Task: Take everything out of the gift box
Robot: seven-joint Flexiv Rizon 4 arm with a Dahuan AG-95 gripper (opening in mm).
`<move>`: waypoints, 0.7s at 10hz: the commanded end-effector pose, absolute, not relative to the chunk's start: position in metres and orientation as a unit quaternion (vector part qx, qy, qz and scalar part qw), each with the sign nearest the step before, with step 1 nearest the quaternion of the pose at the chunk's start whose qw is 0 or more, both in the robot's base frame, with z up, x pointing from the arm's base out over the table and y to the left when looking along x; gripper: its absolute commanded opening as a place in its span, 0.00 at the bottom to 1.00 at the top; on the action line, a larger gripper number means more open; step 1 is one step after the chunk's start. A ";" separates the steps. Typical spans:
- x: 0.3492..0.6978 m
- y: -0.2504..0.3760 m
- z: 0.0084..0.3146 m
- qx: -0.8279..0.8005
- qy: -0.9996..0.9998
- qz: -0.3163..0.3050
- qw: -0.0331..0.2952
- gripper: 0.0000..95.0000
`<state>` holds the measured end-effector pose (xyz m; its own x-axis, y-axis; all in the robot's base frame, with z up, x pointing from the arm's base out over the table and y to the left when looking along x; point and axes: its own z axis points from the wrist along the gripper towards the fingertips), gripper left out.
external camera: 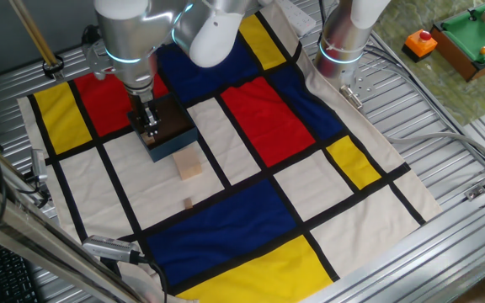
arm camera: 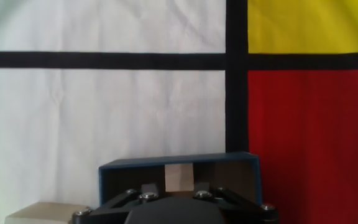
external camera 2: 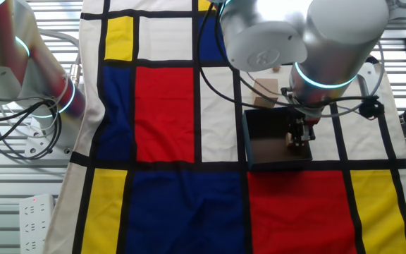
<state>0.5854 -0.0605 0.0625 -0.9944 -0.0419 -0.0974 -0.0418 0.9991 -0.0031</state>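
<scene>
The gift box (external camera: 173, 137) is blue-grey outside and dark inside, and sits on the patterned cloth; it also shows in the other fixed view (external camera 2: 266, 141) and the hand view (arm camera: 235, 169). My gripper (external camera: 148, 126) reaches down into it (external camera 2: 299, 139). In the hand view a tan wooden block (arm camera: 179, 177) stands inside the box, held close between the dark fingers. A pale beige cube (external camera: 189, 164) (external camera 2: 265, 92) lies on the cloth just outside the box (arm camera: 42, 213). A small tan-brown block (external camera: 188, 203) lies further out on a white panel.
A second arm (external camera: 343, 42) stands at the cloth's far edge. A green-topped wooden toy table (external camera: 470, 38) and an orange object (external camera: 421, 42) sit at the far right. Metal slats surround the cloth.
</scene>
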 end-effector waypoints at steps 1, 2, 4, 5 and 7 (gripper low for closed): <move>0.586 -0.062 0.060 -0.023 0.999 -0.001 0.047 0.60; 0.586 -0.062 0.060 -0.023 0.999 -0.002 0.047 0.60; 0.587 -0.062 0.058 -0.024 0.999 -0.003 0.047 0.60; 0.587 -0.062 0.057 -0.024 0.999 -0.003 0.047 0.60; 0.588 -0.061 0.055 -0.023 0.999 -0.004 0.048 0.40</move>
